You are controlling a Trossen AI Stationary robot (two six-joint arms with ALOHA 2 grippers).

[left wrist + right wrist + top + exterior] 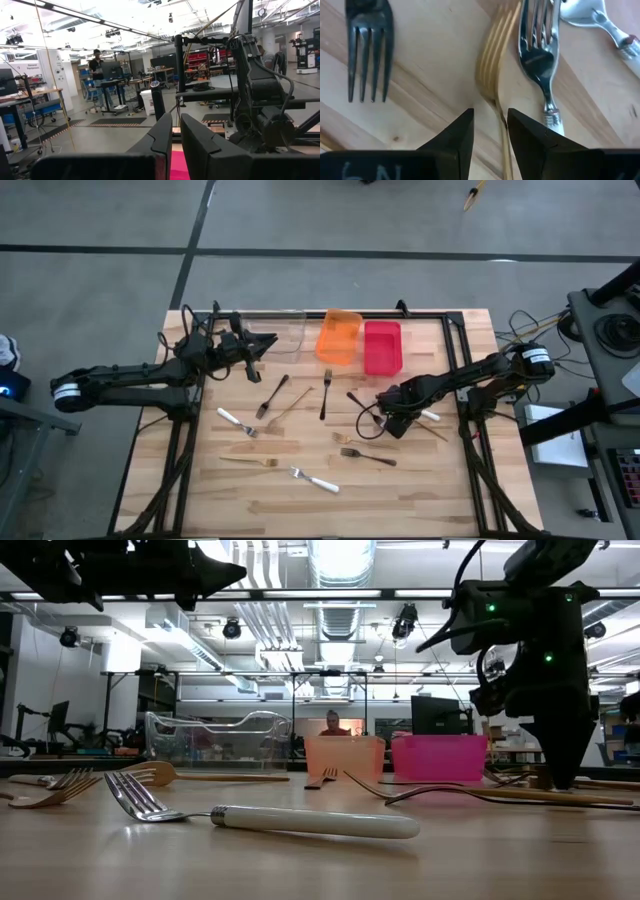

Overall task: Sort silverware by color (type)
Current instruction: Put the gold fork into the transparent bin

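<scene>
The right claw (490, 127) is down at the counter (420, 490), right of centre, its fingers a narrow gap apart astride the neck of a gold fork (494, 65); whether they touch it is hard to tell. A silver fork (537, 60) lies at the gold fork's 3 o'clock, a black fork (367, 45) at its 9 o'clock, both cut off by the frame. The left claw (268, 340) hangs at the counter's 11 o'clock, fingers almost together, holding nothing. Other silverware lies scattered mid-counter.

Black, gold and pale-handled silver forks (315, 481) are lying flat, scattered mid-worktop; a gold fork (492, 75) is lying beside a silver fork (538, 55).
</scene>
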